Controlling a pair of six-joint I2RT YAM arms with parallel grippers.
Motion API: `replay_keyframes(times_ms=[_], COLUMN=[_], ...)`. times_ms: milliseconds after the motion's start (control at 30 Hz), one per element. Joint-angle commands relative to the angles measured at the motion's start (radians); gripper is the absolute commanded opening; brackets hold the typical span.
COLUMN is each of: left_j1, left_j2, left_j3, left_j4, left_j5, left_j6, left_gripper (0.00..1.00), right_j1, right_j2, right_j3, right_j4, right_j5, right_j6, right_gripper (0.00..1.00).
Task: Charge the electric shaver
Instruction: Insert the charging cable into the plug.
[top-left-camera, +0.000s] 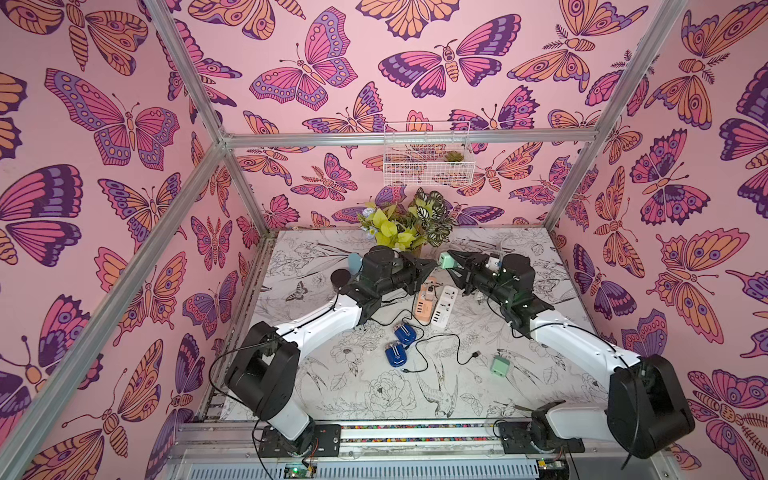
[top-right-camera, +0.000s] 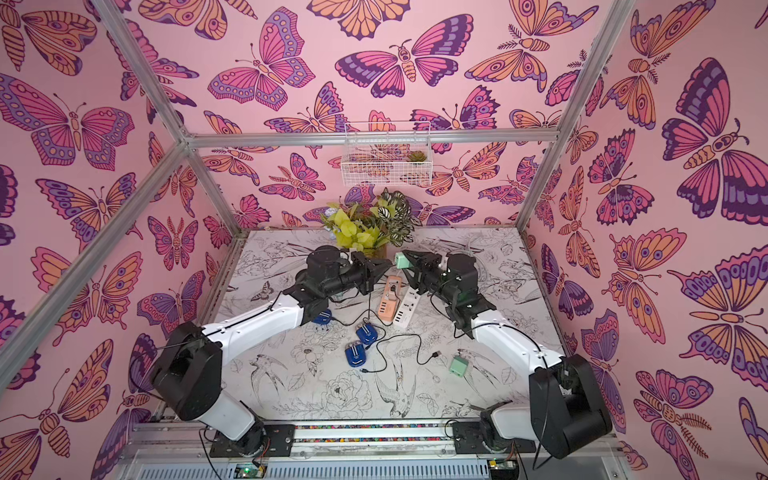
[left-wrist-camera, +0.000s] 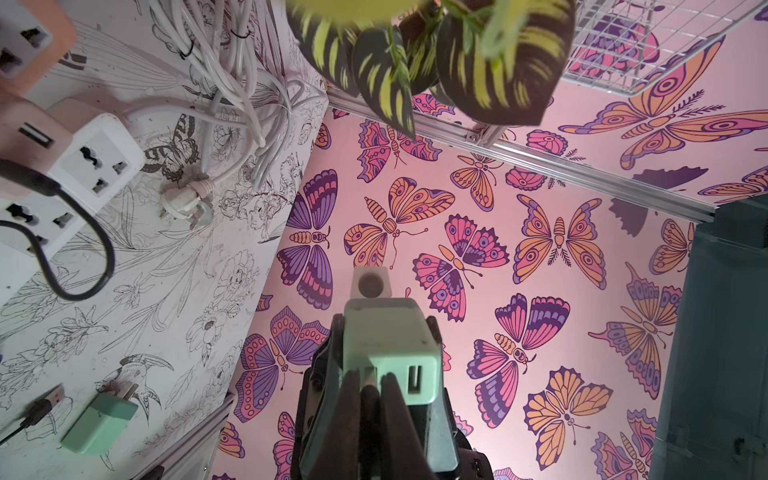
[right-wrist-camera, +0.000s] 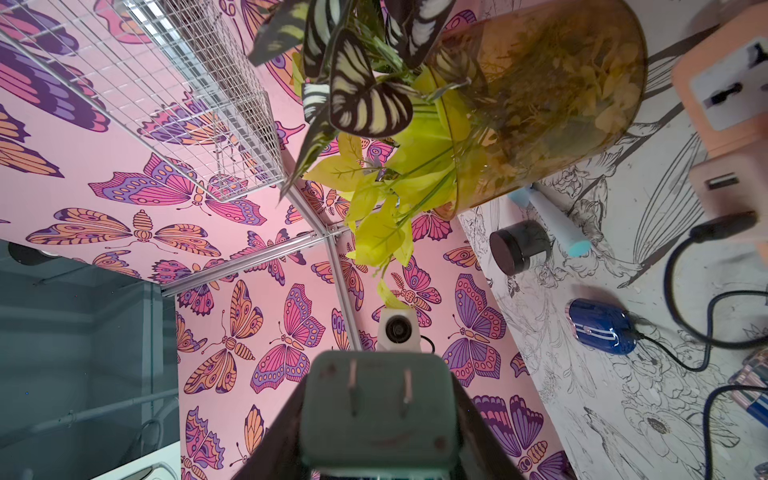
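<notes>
Two blue electric shavers (top-left-camera: 405, 334) (top-left-camera: 396, 354) lie mid-table, and a further blue shaver (right-wrist-camera: 602, 326) has a black cable in it. My right gripper (top-left-camera: 448, 262) (right-wrist-camera: 380, 415) is shut on a green USB charger (top-left-camera: 444, 261) (right-wrist-camera: 380, 407), held above the table with its prongs facing the wrist camera. My left gripper (top-left-camera: 434, 263) (left-wrist-camera: 370, 382) is shut on a dark USB plug, pressed against one port of the charger (left-wrist-camera: 390, 336). The port beside it is empty.
An orange power strip (top-left-camera: 426, 301) and a white one (top-left-camera: 444, 305) lie below the grippers. A second green charger (top-left-camera: 500, 365) and a loose USB plug (top-left-camera: 478, 354) lie front right. A plant vase (top-left-camera: 409, 232), a black jar (top-left-camera: 340, 276) and a wall basket (top-left-camera: 428, 153) stand behind.
</notes>
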Motion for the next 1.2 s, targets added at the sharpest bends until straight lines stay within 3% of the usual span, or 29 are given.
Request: replay_keyframes(times_ms=[0, 333, 1067, 1100, 1167], left_j1=[-0.006, -0.006, -0.033, -0.031, -0.029], left_j2=[0.023, 0.033, 0.080, 0.070, 0.039], left_j3=[0.015, 0.036, 0.092, 0.084, 0.064], left_j4=[0.003, -0.008, -0.035, -0.040, -0.065], left_j5=[0.014, 0.013, 0.036, 0.032, 0.027], left_j6=[0.017, 0.024, 0.011, 0.020, 0.051], left_gripper=[0.00, 0.00, 0.00, 0.04, 0.21], right_j1=[0.016, 0.039, 0.107, 0.104, 0.092], right_j2=[-0.004, -0.012, 0.025, 0.018, -0.001], right_j3=[0.045, 0.021, 0.128, 0.141, 0.137], right_j4=[0.052, 0.041, -0.062, -0.117, -0.179], right_j5=[-0.008, -0.002, -0.028, -0.025, 0.007], right_j6=[0.016, 0.020, -0.015, -0.036, -0.053], right_gripper=[0.00, 0.00, 0.00, 0.00, 0.00])
